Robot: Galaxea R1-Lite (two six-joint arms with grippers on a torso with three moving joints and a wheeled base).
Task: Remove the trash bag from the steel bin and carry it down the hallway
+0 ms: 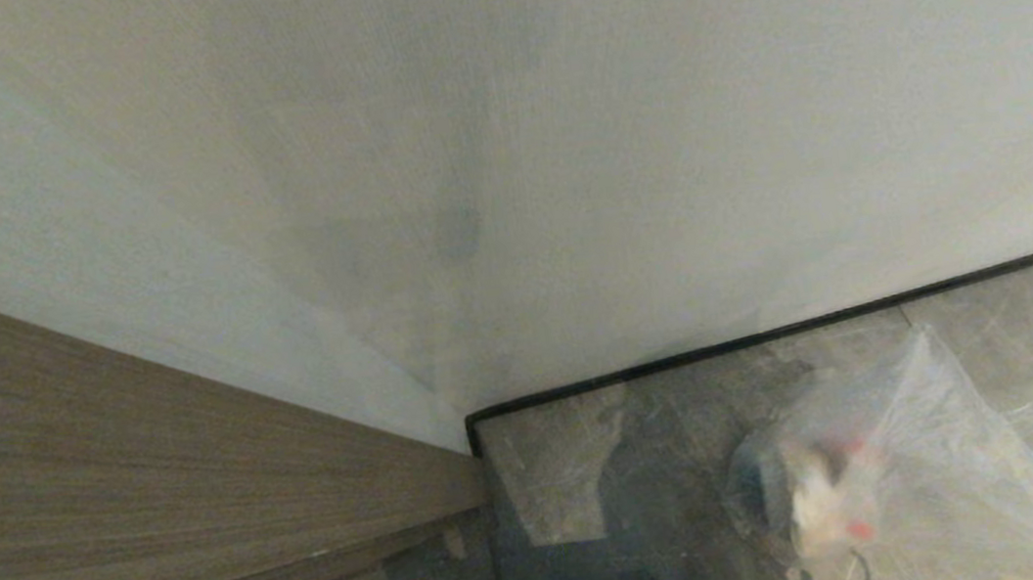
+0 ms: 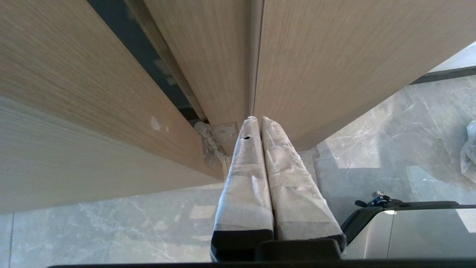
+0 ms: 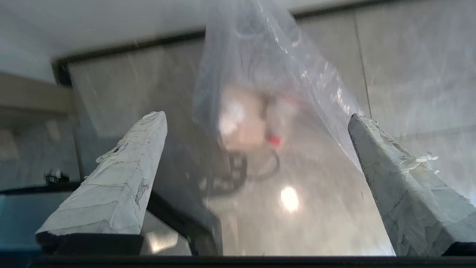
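The trash bag [image 1: 892,461] is clear crinkly plastic and stands on the grey tiled hallway floor [image 1: 1028,365] close to the wall corner. Pale litter and a red cap [image 3: 274,140] show through it. In the right wrist view my right gripper [image 3: 256,115] is open wide, with the trash bag [image 3: 260,74] ahead of its taped fingers [image 3: 122,178] and nothing clamped between them. The bag's film runs down close to one finger; whether it touches is unclear. My left gripper [image 2: 256,119] is shut and empty, parked beside a wooden door. The steel bin is out of view.
A wooden door [image 1: 108,498] stands at the left, its hinge [image 2: 210,145] near my left fingers. A white wall [image 1: 556,127] with black skirting [image 1: 778,332] closes the corner ahead. A dark looped cable [image 3: 260,167] lies by the bag. My base's edge [image 2: 409,230] shows low.
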